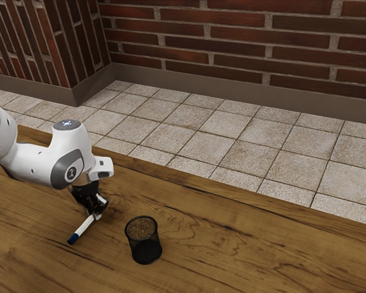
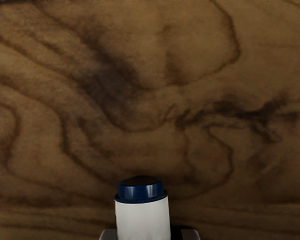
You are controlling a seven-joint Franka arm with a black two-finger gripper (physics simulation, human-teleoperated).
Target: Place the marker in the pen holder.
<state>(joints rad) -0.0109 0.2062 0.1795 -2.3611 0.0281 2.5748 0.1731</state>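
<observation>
In the exterior view my gripper (image 1: pixel 98 210) is low over the table at the left, shut on the white marker (image 1: pixel 85 225). The marker slants from the fingers down toward the exterior view's lower left, its blue cap at the low end. Whether the cap touches the table, I cannot tell. In the wrist view, the marker (image 2: pixel 142 217) shows a blue end plug, with my gripper (image 2: pixel 149 234) on both sides of its white body. The black mesh pen holder (image 1: pixel 144 246) stands upright, apart from the gripper, near the exterior view's middle.
The wooden table (image 1: pixel 232 244) extends around the pen holder, and its far edge runs along the tiled floor (image 1: pixel 226 143). A brick wall (image 1: pixel 244 36) rises behind the floor.
</observation>
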